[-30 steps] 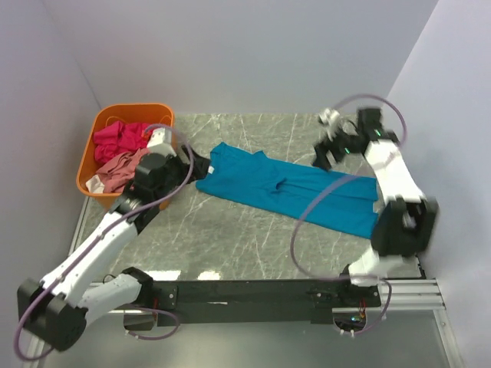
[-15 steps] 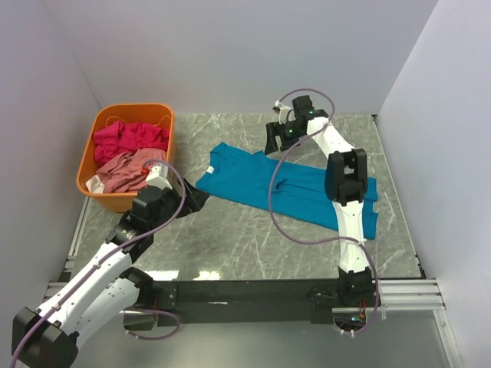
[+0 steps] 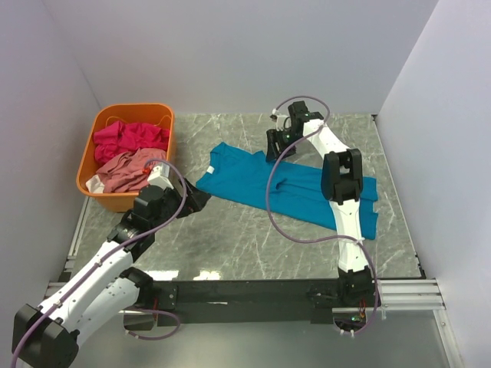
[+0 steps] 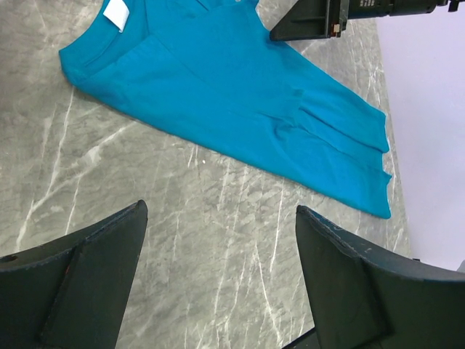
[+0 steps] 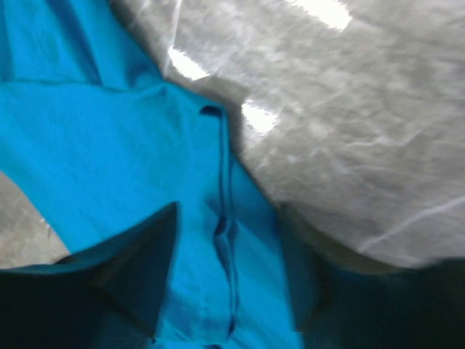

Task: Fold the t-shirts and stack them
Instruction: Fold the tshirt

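The teal-blue t-shirt (image 3: 307,195) lies spread flat on the marble table, collar end at the left; it also shows in the left wrist view (image 4: 232,102). My right gripper (image 3: 275,149) is open low over the shirt's far edge. In the right wrist view (image 5: 227,211) its fingers straddle a raised fold of the teal cloth (image 5: 109,145). My left gripper (image 3: 199,201) is open and empty over bare table just near-left of the collar end (image 4: 220,207). The magenta-pink shirt (image 3: 126,136) and the dusty salmon-pink shirt (image 3: 123,169) lie crumpled in the basket.
The orange plastic basket (image 3: 130,109) stands at the far left of the table. White walls close in the back and both sides. The rail with the arm bases (image 3: 253,291) runs along the near edge.
My right arm has swung from the far right to the left and come down over the shirt's far edge. My left gripper has drawn back from the collar end toward the near side.
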